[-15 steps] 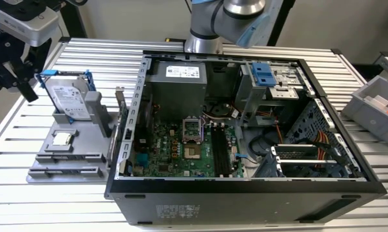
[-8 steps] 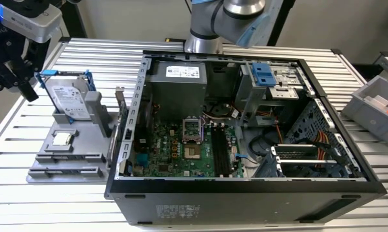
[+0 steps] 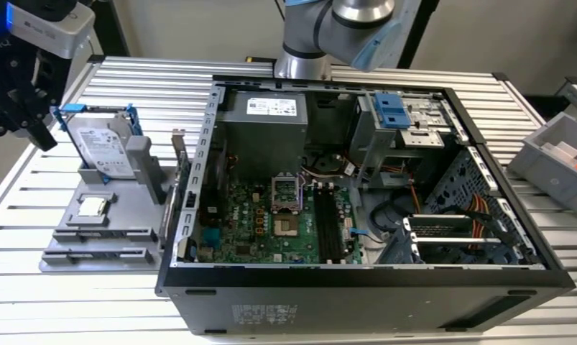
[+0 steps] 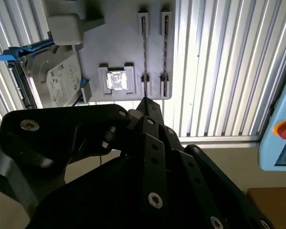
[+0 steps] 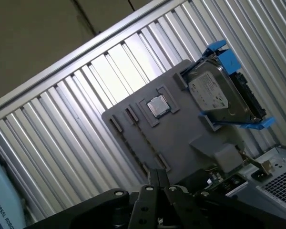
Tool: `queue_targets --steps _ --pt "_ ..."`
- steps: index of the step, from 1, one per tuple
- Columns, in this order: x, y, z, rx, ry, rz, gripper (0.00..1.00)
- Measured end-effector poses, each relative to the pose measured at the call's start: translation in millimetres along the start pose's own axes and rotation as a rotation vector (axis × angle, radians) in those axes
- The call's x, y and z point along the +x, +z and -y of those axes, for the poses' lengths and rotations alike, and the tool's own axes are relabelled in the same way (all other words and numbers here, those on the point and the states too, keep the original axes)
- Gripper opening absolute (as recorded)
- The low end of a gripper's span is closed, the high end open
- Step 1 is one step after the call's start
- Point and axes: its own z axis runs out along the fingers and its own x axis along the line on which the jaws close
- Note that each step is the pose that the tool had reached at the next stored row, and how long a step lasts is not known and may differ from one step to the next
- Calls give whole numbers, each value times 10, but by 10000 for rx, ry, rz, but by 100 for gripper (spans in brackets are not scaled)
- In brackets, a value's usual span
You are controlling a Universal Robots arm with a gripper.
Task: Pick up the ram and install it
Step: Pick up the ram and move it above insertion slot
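Aluminium slatted table [image 3: 125, 79] bears the open computer case [image 3: 365, 287], with a grey holder [image 3: 125, 219] at the exterior view's left. Over the holder hangs the gripper [image 4: 146, 104], jaws pressed together; the ram [image 4: 144, 47] seems to stand edgewise in one holder slot.

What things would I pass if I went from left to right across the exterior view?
gripper → hard drive in its blue frame → open computer case → grey bin
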Motion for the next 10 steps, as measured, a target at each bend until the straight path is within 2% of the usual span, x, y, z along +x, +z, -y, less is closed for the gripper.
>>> queue_targets --steps 5,10 --pt "-1 0 -1 -12 -583 -23 0" --pt "-1 1 -1 -27 -1332 -53 0"
